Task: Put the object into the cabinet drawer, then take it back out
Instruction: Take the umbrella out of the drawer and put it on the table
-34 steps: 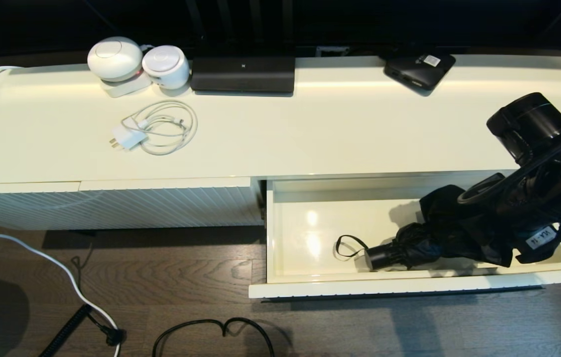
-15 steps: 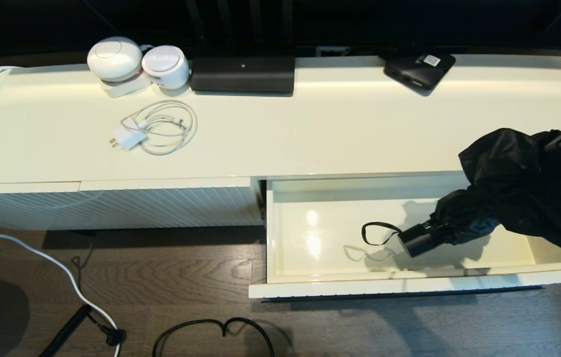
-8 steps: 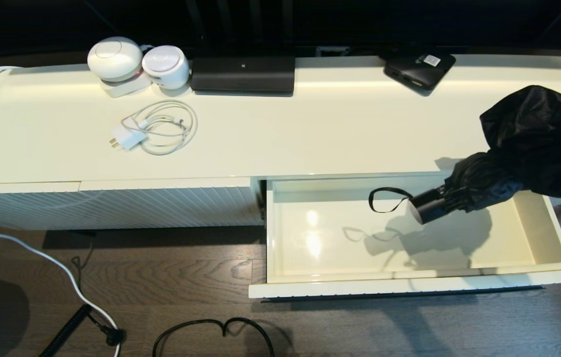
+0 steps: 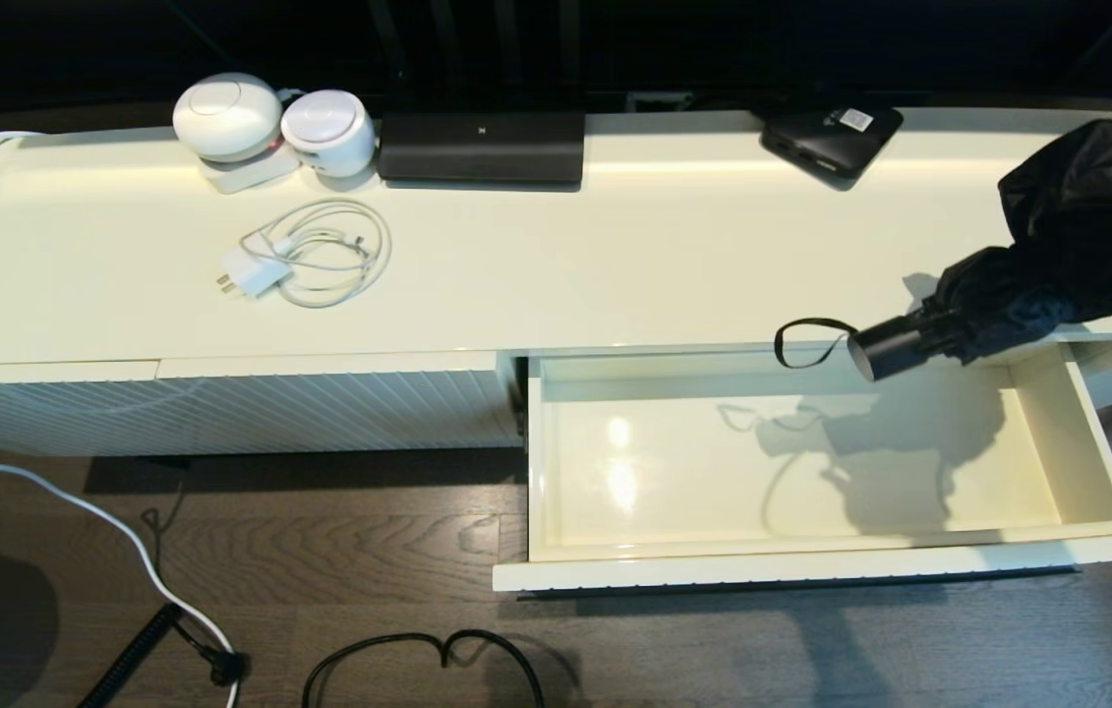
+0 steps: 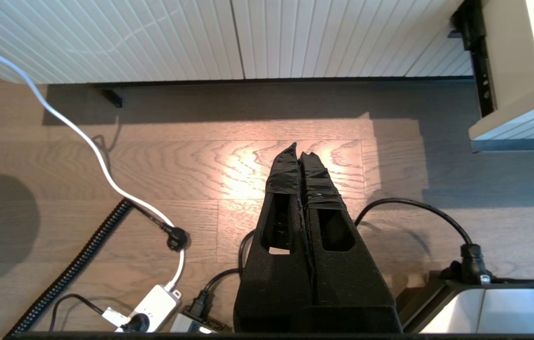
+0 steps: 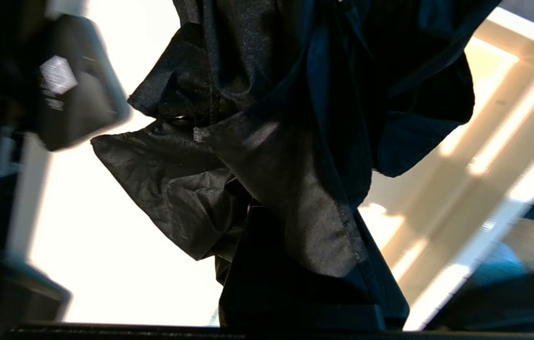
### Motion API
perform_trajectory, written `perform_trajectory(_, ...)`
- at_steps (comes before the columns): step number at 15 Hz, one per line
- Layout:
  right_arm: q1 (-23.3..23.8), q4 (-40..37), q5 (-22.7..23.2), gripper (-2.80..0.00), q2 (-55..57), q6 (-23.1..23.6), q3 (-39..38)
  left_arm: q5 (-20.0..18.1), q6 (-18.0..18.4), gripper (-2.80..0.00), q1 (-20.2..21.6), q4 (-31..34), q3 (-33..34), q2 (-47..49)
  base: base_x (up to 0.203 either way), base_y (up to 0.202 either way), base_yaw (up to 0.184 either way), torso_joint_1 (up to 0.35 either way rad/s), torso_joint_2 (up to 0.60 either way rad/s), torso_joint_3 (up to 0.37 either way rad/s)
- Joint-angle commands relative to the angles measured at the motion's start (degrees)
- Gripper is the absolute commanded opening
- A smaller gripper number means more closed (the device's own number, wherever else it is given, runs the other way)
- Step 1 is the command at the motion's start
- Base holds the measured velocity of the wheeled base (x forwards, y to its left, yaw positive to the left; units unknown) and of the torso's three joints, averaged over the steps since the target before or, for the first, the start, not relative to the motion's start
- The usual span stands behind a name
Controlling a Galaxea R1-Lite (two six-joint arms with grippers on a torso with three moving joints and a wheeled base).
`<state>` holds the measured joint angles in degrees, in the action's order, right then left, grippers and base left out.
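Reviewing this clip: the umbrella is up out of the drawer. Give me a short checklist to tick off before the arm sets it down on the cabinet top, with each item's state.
1. Umbrella off the drawer floor, held aloft at the right: ok.
2. Right gripper's hold on the fabric: cannot tell, fabric covers the fingers in the right wrist view.
3. Wrist loop hangs free, not caught on the drawer wall: ok.
4. Drawer interior holds nothing else: ok.
5. Cabinet top bare beside the umbrella, with the black box farther back: ok.
6. Left gripper parked low over the floor, fingers together: ok.
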<state>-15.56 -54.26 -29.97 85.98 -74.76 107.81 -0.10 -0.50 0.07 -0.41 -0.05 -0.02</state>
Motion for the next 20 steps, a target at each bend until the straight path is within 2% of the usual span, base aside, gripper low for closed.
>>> perform_trajectory(1,0.33,3.43,0.39,-2.80,5.26,-0.64,2.88,0.01,-0.03,-2.80,0.01,-0.02,-0.04,-0.15,0.000,0.000,0.000,0.000,0.00,0.000)
perform_trajectory(5,2.98,8.83,5.51,-2.80,7.77,-0.74,2.75,0.01,-0.03,-2.80,0.01,-0.02,-0.04,-0.15,0.000,0.000,0.000,0.000,0.00,0.000)
perform_trajectory(8,7.95,10.82,10.00,-2.80,9.01,-0.74,2.75,0.01,0.06,-2.80,0.01,-0.02,0.05,-0.15,0.000,0.000,0.000,0.000,0.00,0.000)
perform_trajectory(14,10.29,13.13,12.30,-2.80,8.33,-0.40,2.75,0.01,-0.03,-2.80,0.01,-0.02,-0.04,-0.15,0.000,0.000,0.000,0.000,0.00,0.000)
perform_trajectory(15,10.20,13.11,11.98,0.00,8.54,-0.08,2.75,0.01,0.05,-2.80,0.01,-0.02,-0.04,-0.15,0.000,0.000,0.000,0.000,0.00,0.000)
perform_trajectory(20,10.06,13.22,12.30,0.00,8.33,-0.17,2.21,0.01,-0.03,-2.80,0.01,-0.02,0.04,-0.15,0.000,0.000,0.000,0.000,0.00,0.000)
